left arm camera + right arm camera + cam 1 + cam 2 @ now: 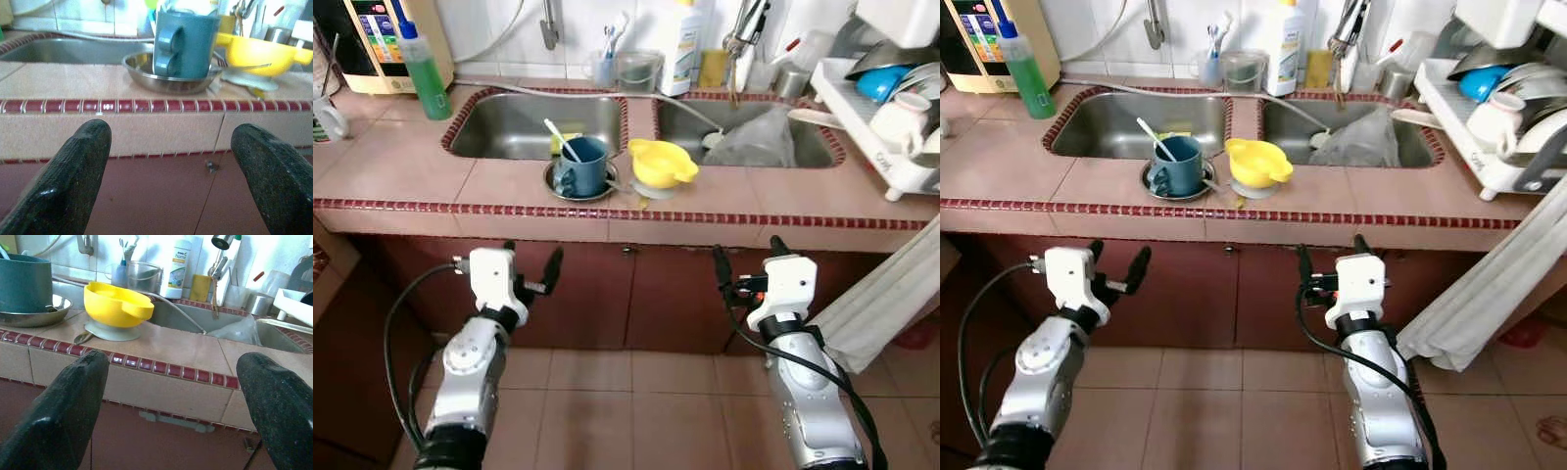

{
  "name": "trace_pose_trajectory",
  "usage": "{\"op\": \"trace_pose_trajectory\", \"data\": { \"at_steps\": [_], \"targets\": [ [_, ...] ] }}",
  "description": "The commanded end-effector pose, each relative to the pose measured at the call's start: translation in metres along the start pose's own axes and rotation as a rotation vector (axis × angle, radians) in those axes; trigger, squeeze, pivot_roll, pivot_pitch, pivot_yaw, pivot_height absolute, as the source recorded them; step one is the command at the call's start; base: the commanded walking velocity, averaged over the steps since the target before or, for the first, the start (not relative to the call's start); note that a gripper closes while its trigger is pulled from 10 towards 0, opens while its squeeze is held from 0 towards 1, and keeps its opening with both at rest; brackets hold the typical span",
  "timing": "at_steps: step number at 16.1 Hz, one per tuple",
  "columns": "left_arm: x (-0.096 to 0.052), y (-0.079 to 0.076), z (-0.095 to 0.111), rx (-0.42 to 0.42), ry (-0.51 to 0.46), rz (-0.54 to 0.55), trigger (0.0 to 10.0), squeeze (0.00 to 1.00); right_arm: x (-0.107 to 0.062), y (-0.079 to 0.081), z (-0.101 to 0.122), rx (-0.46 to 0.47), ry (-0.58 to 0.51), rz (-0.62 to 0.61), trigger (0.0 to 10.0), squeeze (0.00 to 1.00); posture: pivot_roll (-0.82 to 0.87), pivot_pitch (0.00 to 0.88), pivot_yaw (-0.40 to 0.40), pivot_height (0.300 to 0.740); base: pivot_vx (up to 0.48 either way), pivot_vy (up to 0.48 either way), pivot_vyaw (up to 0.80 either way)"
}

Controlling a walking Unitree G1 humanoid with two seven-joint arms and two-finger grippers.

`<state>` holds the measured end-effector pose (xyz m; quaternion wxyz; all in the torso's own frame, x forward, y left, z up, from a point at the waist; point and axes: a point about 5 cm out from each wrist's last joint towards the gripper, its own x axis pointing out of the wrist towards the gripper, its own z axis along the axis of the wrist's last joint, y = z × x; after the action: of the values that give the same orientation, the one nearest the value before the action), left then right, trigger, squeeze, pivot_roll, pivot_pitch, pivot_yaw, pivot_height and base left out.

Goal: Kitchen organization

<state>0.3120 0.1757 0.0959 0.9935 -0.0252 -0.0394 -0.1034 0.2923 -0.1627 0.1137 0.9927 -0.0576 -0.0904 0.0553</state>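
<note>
- The left gripper [530, 262] hangs below the counter edge, in front of the reddish cabinet doors [607, 294]; its two black fingers [73, 171] are spread wide with nothing between them and touch nothing.
- The right gripper [744, 257] sits at the same height, also before the cabinet, jaws wide apart and empty (the wrist view shows the tiled edge through the gap).
- On the pink tiled counter [401, 166], on the strip in front of the double sink [509, 127], a teal mug [582, 166] stands upright in a shallow steel dish [171, 83], a white utensil handle [558, 137] leaning out of it.
- Just beside it, a yellow bowl [661, 162] with a side handle rests on a pale base; a spoon [83, 337] lies at its foot, partly tucked under.
- A clear plastic bag [759, 137] lies crumpled in the right basin; what is under it cannot be made out.
- The dish rack [871, 127] with a blue bowl [881, 83] and a white cup is cut off at the frame's edge, as is a green soap bottle [426, 69] at its top.
</note>
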Motion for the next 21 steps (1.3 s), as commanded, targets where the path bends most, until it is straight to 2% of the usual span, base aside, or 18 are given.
{"op": "trace_pose_trajectory", "data": {
  "at_steps": [1,6,7,12,19,21],
  "targets": [
    [0.003,-0.003,0.005,-0.002,-0.008,-0.016,10.0,0.00,0.003,-0.004,0.010,-0.021,-0.030,-0.008,10.0,0.00,-0.01,0.025,0.011,0.740,0.000,-0.480,0.00],
    [0.008,-0.004,0.013,0.007,-0.022,-0.025,10.0,0.00,0.010,-0.008,0.019,-0.033,-0.050,-0.005,10.0,0.00,-0.01,0.000,0.004,0.740,0.000,-0.480,0.00],
    [0.008,-0.005,0.013,0.024,-0.022,-0.022,10.0,0.00,0.010,-0.008,0.019,-0.033,-0.049,-0.003,10.0,0.00,-0.01,0.000,0.003,0.740,0.000,0.000,0.00],
    [0.007,-0.009,0.006,0.011,0.036,-0.031,10.0,0.00,0.006,-0.007,0.018,-0.036,-0.045,0.001,10.0,0.00,-0.02,0.000,0.006,0.740,0.000,0.000,0.00],
    [0.012,-0.010,0.023,0.005,-0.001,-0.070,10.0,0.00,0.008,-0.009,0.033,-0.039,-0.092,0.008,10.0,0.00,-0.02,0.004,0.011,0.740,0.000,0.000,0.00],
    [0.012,-0.010,0.024,0.001,0.001,-0.065,10.0,0.00,0.008,-0.010,0.037,-0.034,-0.102,0.005,10.0,0.00,-0.02,0.011,0.011,0.740,0.270,0.000,0.00]
  ]
}}
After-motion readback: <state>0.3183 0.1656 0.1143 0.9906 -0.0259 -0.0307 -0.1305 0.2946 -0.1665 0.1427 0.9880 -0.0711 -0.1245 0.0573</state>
